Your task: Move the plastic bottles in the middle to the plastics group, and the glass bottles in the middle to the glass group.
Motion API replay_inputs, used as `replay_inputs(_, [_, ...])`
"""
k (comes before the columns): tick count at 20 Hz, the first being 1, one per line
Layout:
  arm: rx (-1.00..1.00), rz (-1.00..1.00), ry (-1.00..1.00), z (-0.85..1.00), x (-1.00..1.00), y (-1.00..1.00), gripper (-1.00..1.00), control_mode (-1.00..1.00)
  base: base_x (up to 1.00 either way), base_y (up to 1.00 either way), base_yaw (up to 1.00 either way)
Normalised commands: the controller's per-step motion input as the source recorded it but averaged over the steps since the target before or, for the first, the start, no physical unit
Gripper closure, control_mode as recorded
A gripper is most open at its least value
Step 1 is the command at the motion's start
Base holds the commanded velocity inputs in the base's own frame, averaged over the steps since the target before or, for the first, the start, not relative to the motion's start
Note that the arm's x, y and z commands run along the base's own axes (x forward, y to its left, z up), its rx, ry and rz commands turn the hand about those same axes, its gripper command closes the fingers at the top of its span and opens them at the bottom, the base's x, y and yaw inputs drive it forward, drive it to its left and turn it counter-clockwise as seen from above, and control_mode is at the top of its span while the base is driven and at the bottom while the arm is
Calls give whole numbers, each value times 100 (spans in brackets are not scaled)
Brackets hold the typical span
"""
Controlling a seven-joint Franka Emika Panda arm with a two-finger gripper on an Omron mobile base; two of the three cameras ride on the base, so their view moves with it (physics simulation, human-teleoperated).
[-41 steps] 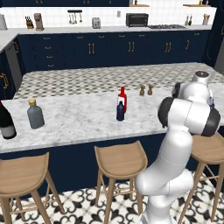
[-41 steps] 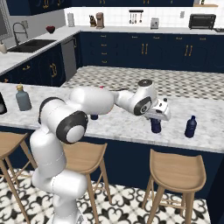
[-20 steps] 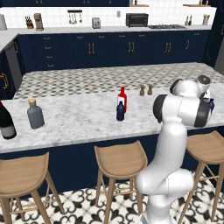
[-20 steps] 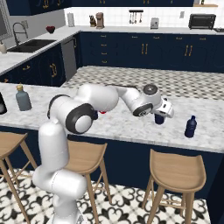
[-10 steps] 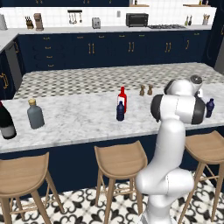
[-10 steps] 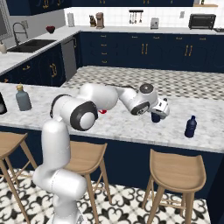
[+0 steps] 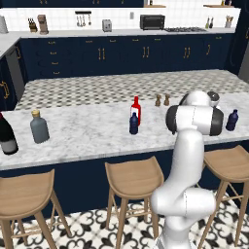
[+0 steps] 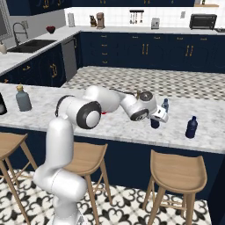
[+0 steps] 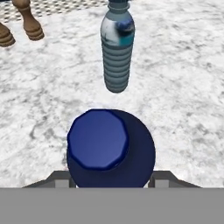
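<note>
My gripper (image 8: 157, 117) (image 9: 111, 176) is shut on a navy plastic bottle (image 8: 154, 123) with a blue cap (image 9: 98, 139), held upright low over the marble counter. Just beyond it stands the pale teal bottle (image 9: 117, 48) (image 8: 165, 104) of the plastics group, with that group's navy bottle (image 8: 191, 127) (image 7: 232, 120) further right. At the counter's middle stand the slim red glass bottle (image 7: 136, 108) and a second navy plastic bottle (image 7: 133, 123). The glass group is far left: a grey flask (image 7: 39, 127) (image 8: 23, 99) and a dark wine bottle (image 7: 6, 136).
Two small brown shakers (image 7: 162, 100) (image 9: 24, 27) stand behind the middle of the marble counter (image 7: 87, 131). Wooden stools (image 7: 133, 175) line its near side. Bare marble lies between the teal bottle and the right navy bottle.
The arm's upper joints swung round while the hand stayed beside the teal bottle; the held navy bottle stayed at about the same height above the counter. The other bottles have not moved.
</note>
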Motion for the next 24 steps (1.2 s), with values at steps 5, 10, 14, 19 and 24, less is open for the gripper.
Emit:
replay_inputs(5, [7, 0, 0, 15, 13, -3, 100, -100, 0, 0, 0])
replay_inputs(10, [2, 0, 3, 18, 24, -2, 100, -100, 0, 0, 0])
replay_inputs(14, [0, 0, 2, -4, 27, -1, 100, -100, 0, 0, 0])
replay_inputs(19, [3, 0, 7, 0, 15, 0, 100, -100, 0, 0, 0])
replay_inputs(24, [4, 4, 14, 0, 0, 0, 100, -100, 0, 0, 0])
